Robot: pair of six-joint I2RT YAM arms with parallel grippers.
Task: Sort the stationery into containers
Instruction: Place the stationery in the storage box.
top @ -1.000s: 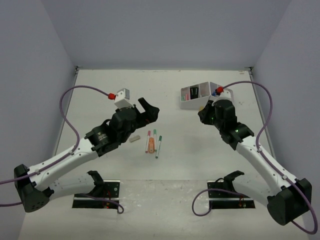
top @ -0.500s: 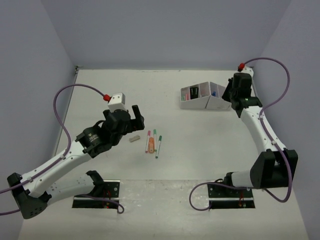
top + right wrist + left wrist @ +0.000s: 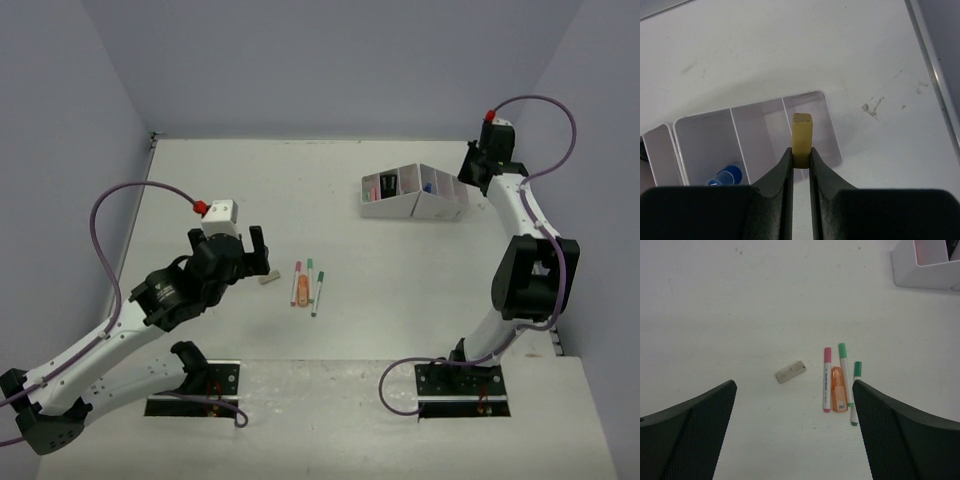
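Two arms reach over a white table [image 3: 400, 320]: the left arm [image 3: 120, 330] low near the middle, the right arm [image 3: 525, 260] stretched to the far right corner. At the far right stands the white organizer [image 3: 392, 209], a slanted row of joined boxes. The left gripper [image 3: 794, 385] hangs above the table with its fingers spread wide and nothing between them. The right gripper [image 3: 801, 155] is pinched narrow on a yellow block [image 3: 802, 132], which sits over the organizer's end box in the wrist view.

Near the table's middle three pens lie side by side, one pink-capped [image 3: 826, 379] and two green-capped [image 3: 844, 372] [image 3: 855, 392], with an orange highlighter [image 3: 838, 390] touching the first two. A tan eraser [image 3: 790, 372] lies just left of them, apart. A blue-capped item [image 3: 726, 176] rests in the third box from the end.
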